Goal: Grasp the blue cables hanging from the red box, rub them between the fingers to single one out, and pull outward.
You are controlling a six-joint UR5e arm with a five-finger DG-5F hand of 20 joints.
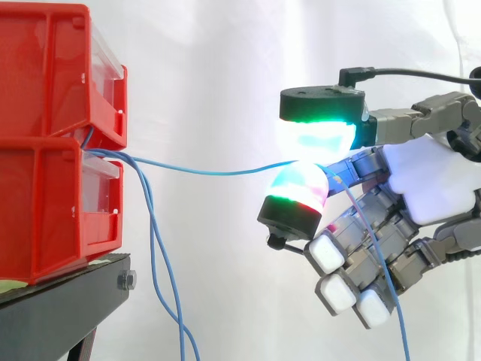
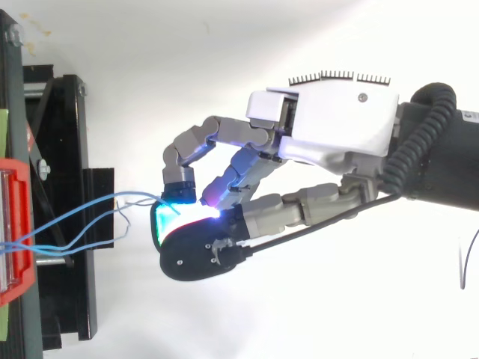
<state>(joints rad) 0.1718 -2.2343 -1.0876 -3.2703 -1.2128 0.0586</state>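
Robot hand (image 1: 428, 184) pinching blue cable (image 1: 203, 172), well clear of red bins (image 1: 45, 203)

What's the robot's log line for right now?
hand: shut on blue cable | blue cable: nearly level from red bins to hand | other blue cables: hanging loose below bins | step: one cable singled out

Bright, even light fills both views. The white curtain (image 1: 210, 90) is washed almost blank, with only faint soft folds of shade. In the side view the hand (image 1: 432, 180) glows at its fingertips (image 1: 316, 139), cyan-green above and red-green below, flaring white where they pinch the blue cable (image 1: 203, 171). From above, that glow blooms white and cyan. The red bins (image 1: 45, 150) carry little shadow, and the black stand (image 1: 60, 308) reads dark.
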